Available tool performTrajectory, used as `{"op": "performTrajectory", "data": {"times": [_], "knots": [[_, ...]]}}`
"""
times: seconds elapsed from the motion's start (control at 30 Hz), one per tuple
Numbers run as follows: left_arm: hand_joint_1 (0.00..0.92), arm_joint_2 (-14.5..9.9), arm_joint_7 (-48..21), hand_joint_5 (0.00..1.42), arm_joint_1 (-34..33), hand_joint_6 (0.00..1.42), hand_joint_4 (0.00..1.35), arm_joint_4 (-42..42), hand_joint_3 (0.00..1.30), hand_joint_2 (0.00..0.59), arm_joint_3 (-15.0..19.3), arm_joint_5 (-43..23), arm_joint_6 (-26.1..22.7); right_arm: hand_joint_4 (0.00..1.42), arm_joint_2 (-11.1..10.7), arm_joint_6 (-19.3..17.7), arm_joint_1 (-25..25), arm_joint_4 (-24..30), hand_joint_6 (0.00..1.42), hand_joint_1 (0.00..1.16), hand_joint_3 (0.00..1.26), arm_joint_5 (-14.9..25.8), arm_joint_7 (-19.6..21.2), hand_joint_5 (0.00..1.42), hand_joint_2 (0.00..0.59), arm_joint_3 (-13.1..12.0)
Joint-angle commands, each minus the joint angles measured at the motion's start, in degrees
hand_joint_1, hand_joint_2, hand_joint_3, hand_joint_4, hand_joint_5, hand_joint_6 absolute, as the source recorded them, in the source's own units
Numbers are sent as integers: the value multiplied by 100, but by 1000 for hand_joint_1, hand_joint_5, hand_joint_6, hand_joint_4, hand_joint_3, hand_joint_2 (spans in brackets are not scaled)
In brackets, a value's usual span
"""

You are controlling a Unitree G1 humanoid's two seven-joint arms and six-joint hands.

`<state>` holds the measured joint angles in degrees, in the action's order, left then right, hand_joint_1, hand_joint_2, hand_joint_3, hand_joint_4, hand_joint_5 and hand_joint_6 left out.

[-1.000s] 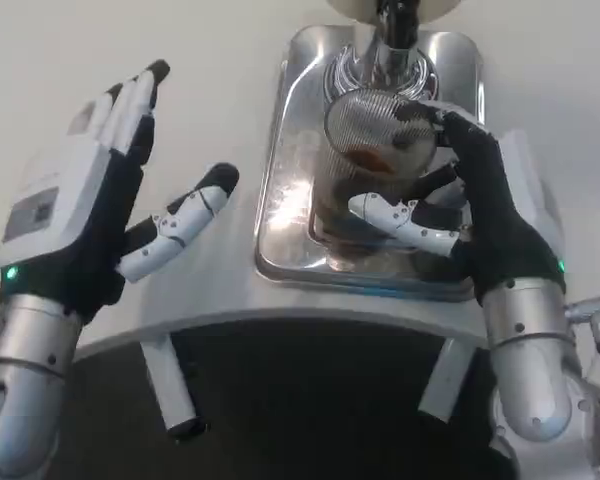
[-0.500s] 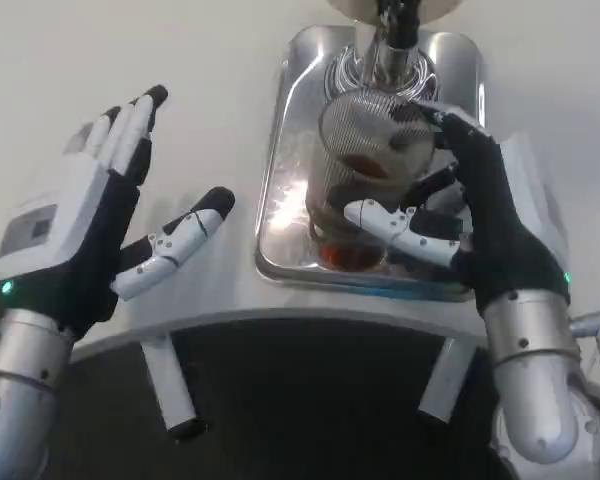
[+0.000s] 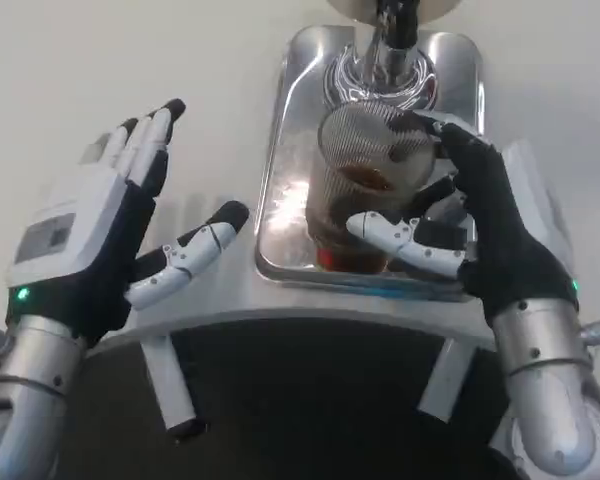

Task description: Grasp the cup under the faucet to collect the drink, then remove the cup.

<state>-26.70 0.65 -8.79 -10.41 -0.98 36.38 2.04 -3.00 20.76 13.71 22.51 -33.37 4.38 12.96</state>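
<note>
With my right hand (image 3: 480, 235) wrapped around the ribbed clear cup (image 3: 365, 185) of brown drink on the steel drip tray (image 3: 290, 160), left hand (image 3: 100, 235) spread empty, I'd lift straight, level, slowly.

Cup (image 3: 365, 190): you have drawn it out from beneath the faucet (image 3: 393, 40), toward the front edge of the steel drip tray (image 3: 280, 170); its rim, a second ago just under the spout, now sits clear below it; right hand (image 3: 480, 235): wrapped around the cup as before, shifted with it toward you; left hand (image 3: 90, 235): fingers spread, holding nothing, drifted slightly right and down over the white table (image 3: 130, 50).
</note>
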Motion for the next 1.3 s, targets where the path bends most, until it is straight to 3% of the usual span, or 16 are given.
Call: {"op": "performTrajectory", "data": {"times": [0.03,0.1,0.27,0.53,0.77,1.03,1.23,1.3], "knots": [[0,-187,-111,0,33,0,0,85,0,227,-155,165,96,743,9,-93,-101,402,1062,1162,723,37,-97,796,289,-20],[0,-269,-146,0,-2,0,0,102,0,226,-214,246,113,743,-1,-90,-114,464,1062,1162,723,35,-155,796,289,-42],[0,-415,-186,0,-17,0,0,134,0,220,-288,382,143,744,-279,-178,-115,649,1079,1162,726,-72,-432,797,289,-28],[0,-576,-255,0,37,0,0,80,0,191,-397,627,131,744,-315,-122,-360,1016,1084,1162,731,-76,-642,797,279,23],[0,-879,-534,0,248,0,0,-269,0,164,-353,981,74,768,-377,-108,-685,1508,1091,1162,745,-4,-950,813,263,36],[0,-1142,-815,0,622,0,0,-755,0,145,-197,1028,143,792,-615,-47,-1111,2307,1109,1162,765,322,-1515,828,258,-289],[0,-1175,-878,0,706,0,0,-873,0,142,-169,1021,166,804,-710,-23,-1431,2766,1111,1162,776,561,-1793,831,244,-491],[0,-1178,-903,0,750,0,0,-940,0,141,-158,1026,179,810,-839,-86,-1575,2964,1113,1162,785,620,-1945,839,240,-565]]}}
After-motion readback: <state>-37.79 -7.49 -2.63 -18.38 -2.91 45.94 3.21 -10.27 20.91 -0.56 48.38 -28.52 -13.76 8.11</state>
